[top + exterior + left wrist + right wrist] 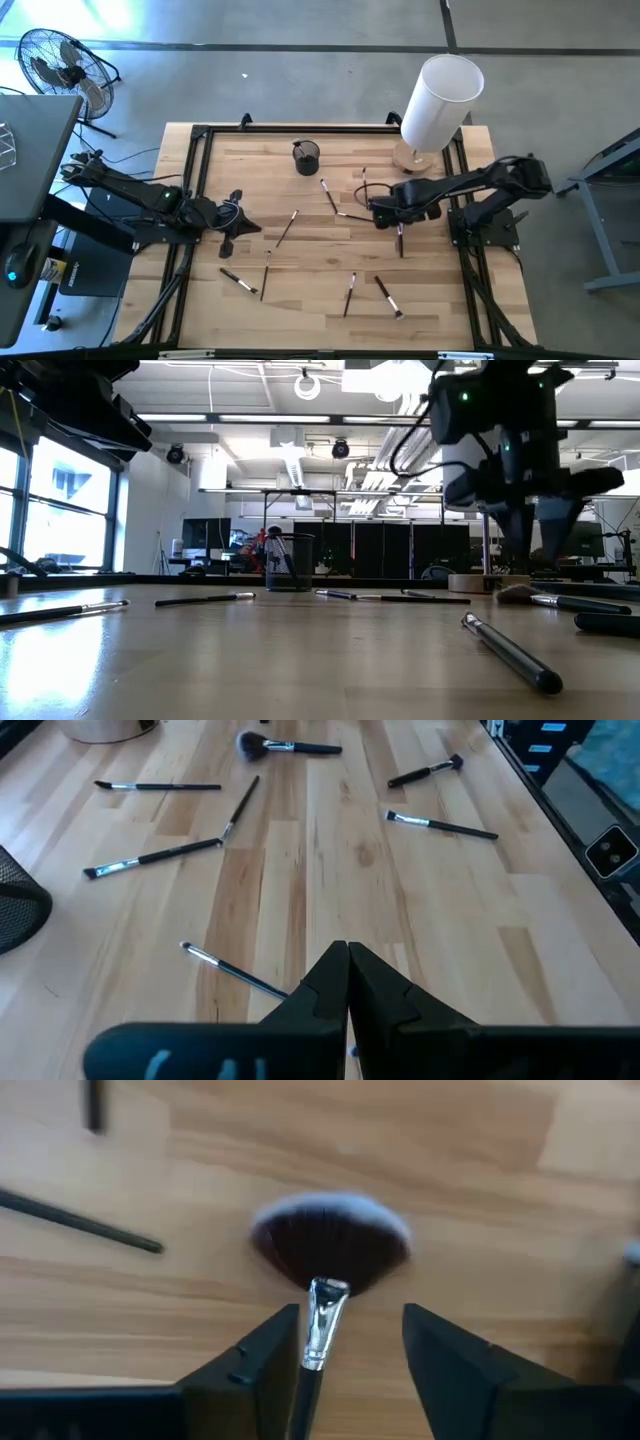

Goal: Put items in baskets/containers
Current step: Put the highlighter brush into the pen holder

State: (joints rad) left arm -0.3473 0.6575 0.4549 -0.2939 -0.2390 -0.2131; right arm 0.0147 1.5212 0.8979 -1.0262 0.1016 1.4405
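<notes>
Your right gripper [345,1355] stands apart astride the fan brush [328,1255], seemingly not yet touching it, while your left gripper [347,982] waits closed near the table's [310,300] left edge.

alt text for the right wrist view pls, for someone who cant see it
The right gripper has its two dark fingers spread open on either side of the silver ferrule of a fan brush, whose wide reddish-brown, pale-tipped head lies on the wooden table. Another thin dark brush handle lies nearby on the wood.

matt wooden table [320,290], seemingly shiny metal ferrule [322,1320].
</notes>
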